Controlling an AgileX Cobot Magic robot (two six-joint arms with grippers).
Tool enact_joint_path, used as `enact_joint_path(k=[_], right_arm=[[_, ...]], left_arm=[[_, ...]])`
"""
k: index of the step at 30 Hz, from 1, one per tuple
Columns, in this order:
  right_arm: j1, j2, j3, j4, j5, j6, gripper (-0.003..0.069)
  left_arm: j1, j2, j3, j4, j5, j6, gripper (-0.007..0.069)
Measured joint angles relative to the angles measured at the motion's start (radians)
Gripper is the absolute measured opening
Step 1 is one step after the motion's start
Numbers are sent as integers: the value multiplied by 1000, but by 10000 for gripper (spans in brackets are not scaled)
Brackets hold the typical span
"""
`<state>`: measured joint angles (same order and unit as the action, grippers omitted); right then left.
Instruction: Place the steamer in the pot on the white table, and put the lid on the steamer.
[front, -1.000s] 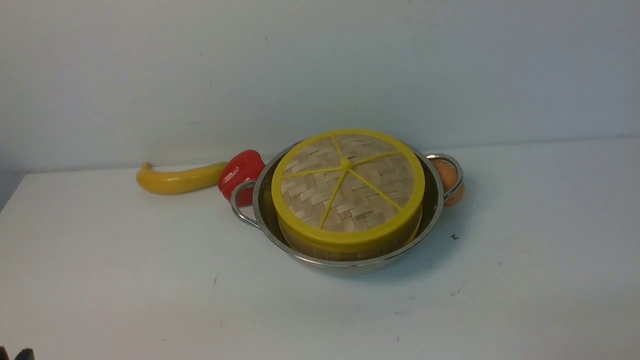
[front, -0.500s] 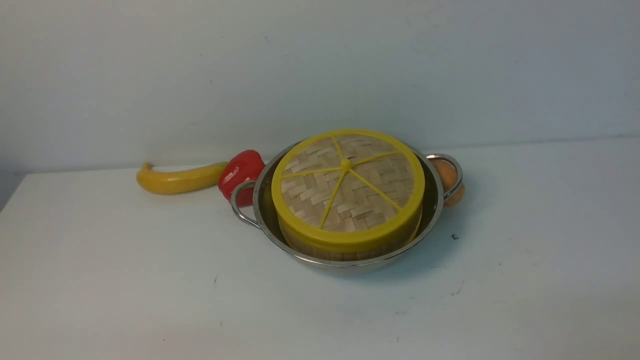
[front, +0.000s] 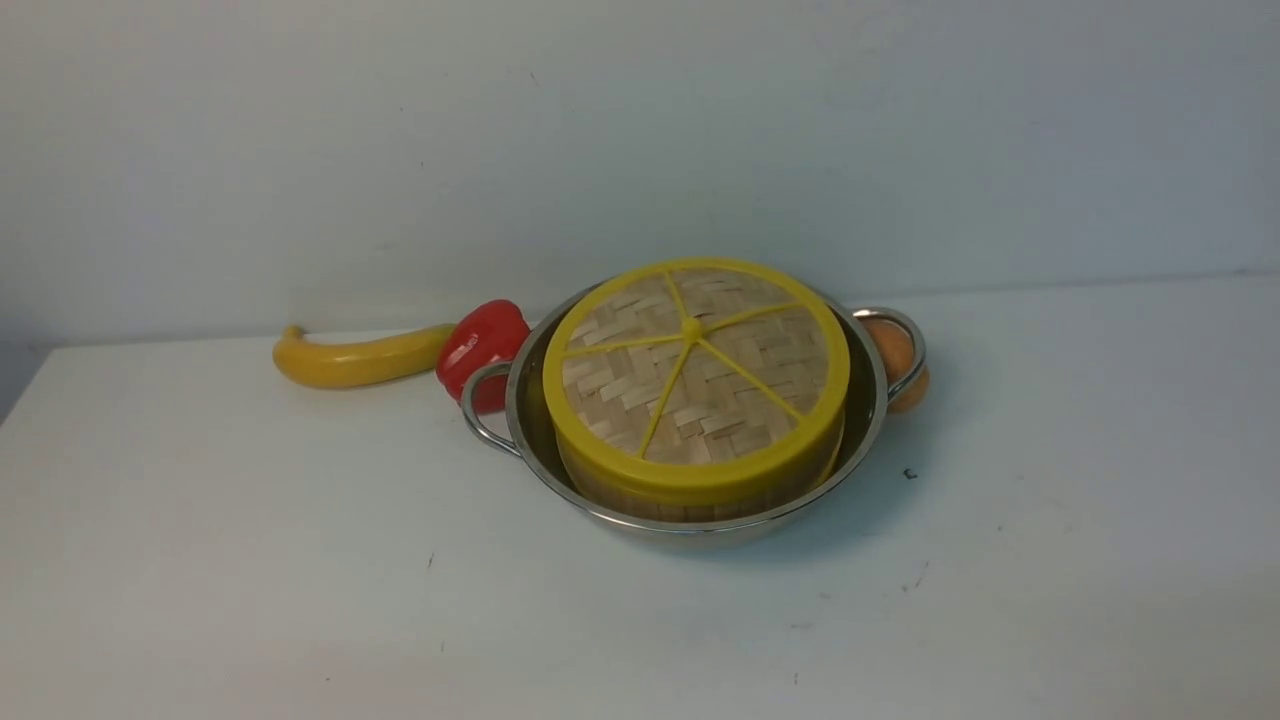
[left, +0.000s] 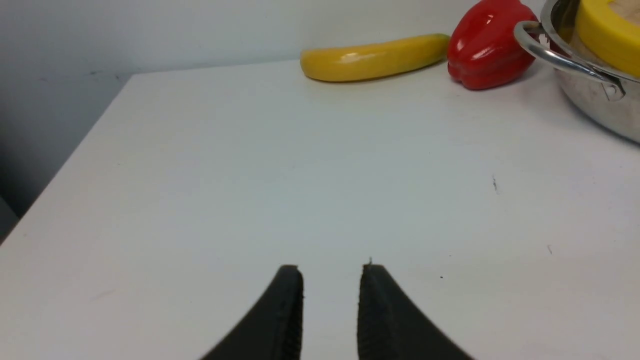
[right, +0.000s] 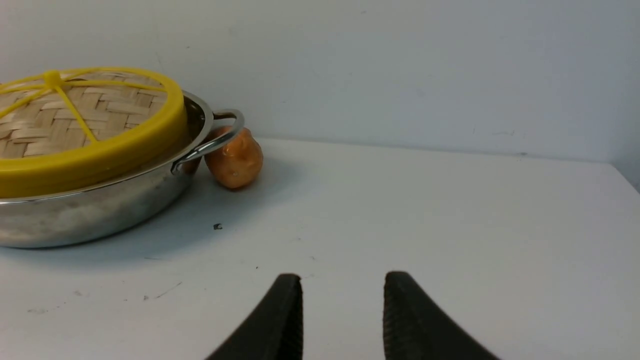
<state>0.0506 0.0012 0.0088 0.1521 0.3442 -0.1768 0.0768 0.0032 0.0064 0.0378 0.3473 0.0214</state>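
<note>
The pot (front: 868, 420) stands on the white table (front: 300, 560) near its back middle. Inside it sits the steamer (front: 690, 508), of which only a strip of wooden wall shows. The lid (front: 700, 380) lies flat on top of the steamer, its yellow rim and spokes facing up. Neither gripper shows in the front view. In the left wrist view my left gripper (left: 331, 270) hangs low over bare table, well short of the pot (left: 590, 95), jaws slightly apart and empty. In the right wrist view my right gripper (right: 343, 277) is open and empty, away from the pot (right: 90, 215) and lid (right: 75, 120).
A long yellow vegetable (front: 360, 357) and a red pepper (front: 482, 345) lie behind the pot's left handle. An orange-brown piece of food (front: 895, 355) rests against the right handle. The table's left edge (left: 65, 170) and right edge (right: 622, 175) show in the wrist views.
A dark tip of my left gripper at the front view's lower left corner has dropped out of view. The pot, steamer and lid have not moved.
</note>
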Motion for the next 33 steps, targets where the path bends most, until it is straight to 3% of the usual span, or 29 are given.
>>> enact_joint_path(k=[33], right_arm=[[0,0,0,2,0,0,249]], left_arm=[[0,0,0,2,-2,3,209]])
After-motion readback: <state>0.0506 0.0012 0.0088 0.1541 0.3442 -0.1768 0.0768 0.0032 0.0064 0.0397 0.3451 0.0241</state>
